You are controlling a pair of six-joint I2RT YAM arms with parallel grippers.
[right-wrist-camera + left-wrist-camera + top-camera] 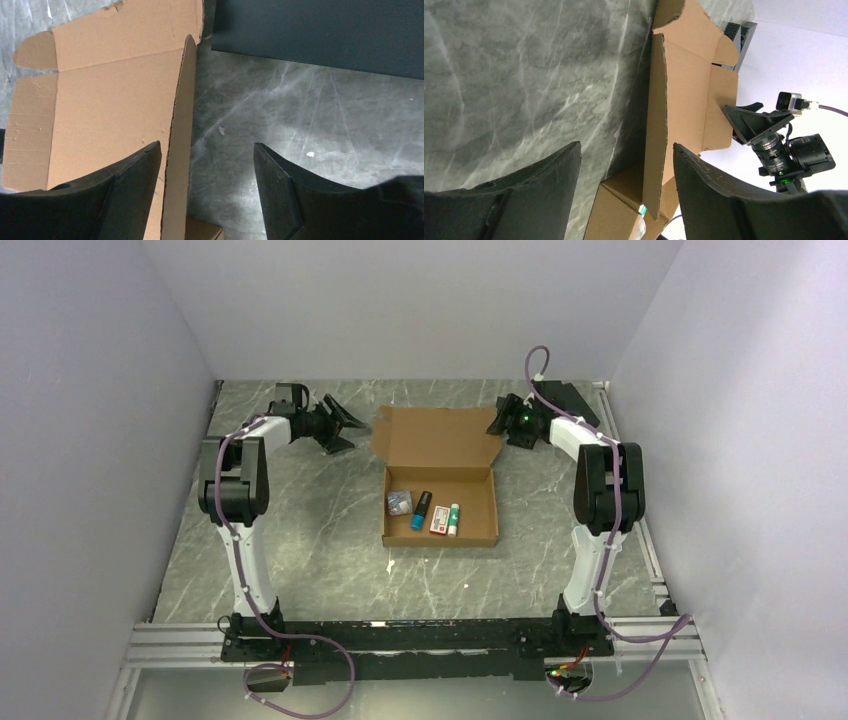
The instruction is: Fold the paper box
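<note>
Paper box (436, 440) mid-table (300, 540), lid back toward far wall; L gripper (345, 428) at lid's left, R gripper (500, 422) at right (lid edges betw. fingers); small items (428, 510) inside.

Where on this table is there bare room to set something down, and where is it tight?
Bare marble lies between the paper box and the arm bases, and either side of the box toward each arm. Crowded at the far end: left gripper and right gripper flank the open lid, black slab beyond.
</note>
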